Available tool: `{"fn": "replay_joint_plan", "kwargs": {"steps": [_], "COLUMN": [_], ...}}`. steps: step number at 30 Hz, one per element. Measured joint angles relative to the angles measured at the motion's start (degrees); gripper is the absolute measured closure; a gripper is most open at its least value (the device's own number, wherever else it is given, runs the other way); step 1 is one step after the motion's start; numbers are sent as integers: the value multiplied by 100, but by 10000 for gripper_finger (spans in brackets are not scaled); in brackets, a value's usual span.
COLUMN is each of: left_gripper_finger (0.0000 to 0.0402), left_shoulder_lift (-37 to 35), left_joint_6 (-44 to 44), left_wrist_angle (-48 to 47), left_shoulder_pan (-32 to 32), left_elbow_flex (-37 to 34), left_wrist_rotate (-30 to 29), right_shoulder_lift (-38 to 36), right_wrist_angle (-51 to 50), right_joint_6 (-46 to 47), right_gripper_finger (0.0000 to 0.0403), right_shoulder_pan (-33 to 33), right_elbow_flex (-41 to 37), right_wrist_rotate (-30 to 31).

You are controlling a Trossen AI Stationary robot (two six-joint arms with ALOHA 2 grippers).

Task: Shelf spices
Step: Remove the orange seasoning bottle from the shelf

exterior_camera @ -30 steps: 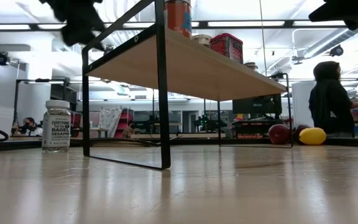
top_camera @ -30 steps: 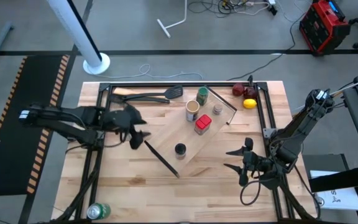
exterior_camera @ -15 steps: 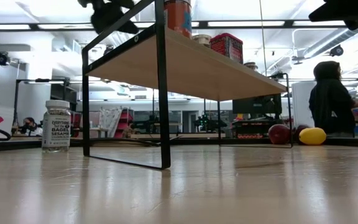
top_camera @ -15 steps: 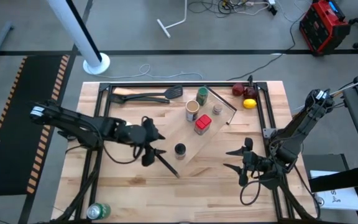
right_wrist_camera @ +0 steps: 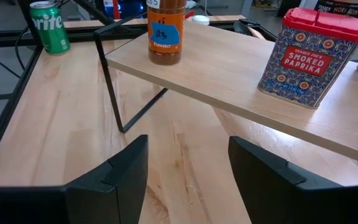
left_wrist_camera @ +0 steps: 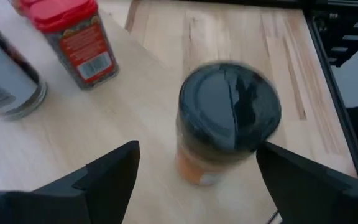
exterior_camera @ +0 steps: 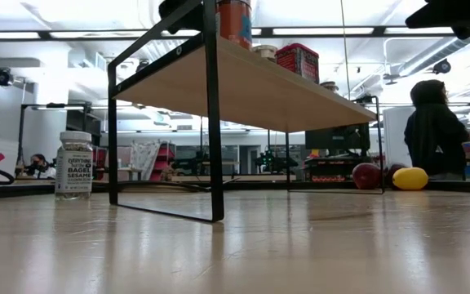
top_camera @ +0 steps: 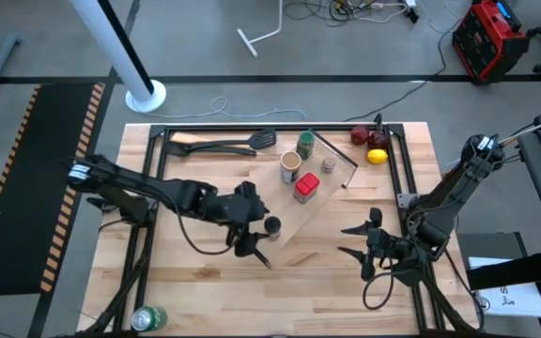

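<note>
Pale desk (top_camera: 346,282) carries the shelf (top_camera: 289,216), five spices already on it. Left gripper (left_wrist_camera: 194,186), open, straddles the black-capped jar (left_wrist_camera: 229,118); white-capped jar (exterior_camera: 74,166) remains unshelved. Right gripper (right_wrist_camera: 185,174) waits open.

Black spatulas (top_camera: 225,145) inside tube frame; lemon (top_camera: 377,157) beside red fruit (top_camera: 362,135); green can (top_camera: 148,318) near table edge.

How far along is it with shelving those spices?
Five stand on the shelf: green jar, tan cylinder, red tin, shaker, black-capped jar. The open left gripper straddles the black-capped jar. Left: the white-capped jar, on the table beside the shelf. The right gripper waits open at the table's right.
</note>
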Motion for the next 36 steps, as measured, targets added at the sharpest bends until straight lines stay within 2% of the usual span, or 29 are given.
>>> {"fn": "replay_joint_plan", "kwargs": {"steps": [4, 13, 19, 29, 36], "left_gripper_finger": [84, 106, 142, 242, 249], "left_shoulder_lift": [205, 449, 457, 454, 454], "left_joint_6": [0, -20, -20, -106, -61], "left_wrist_angle": [-17, 120, 113, 124, 112], "left_shoulder_pan": [0, 0, 0, -9, -9], "left_elbow_flex": [117, 164, 164, 164, 170], "left_wrist_rotate": [293, 337, 193, 88, 79], "right_shoulder_lift": [2, 2, 2, 2, 2], "right_wrist_angle": [9, 1, 2, 2, -7], "right_joint_6": [8, -19, 36, 24, 36], "right_gripper_finger": [204, 204, 204, 204, 204], "right_shoulder_pan": [0, 0, 0, 2, 0], "right_elbow_flex": [0, 0, 0, -3, -7], "right_wrist_rotate": [-12, -11, -11, -9, -9]}}
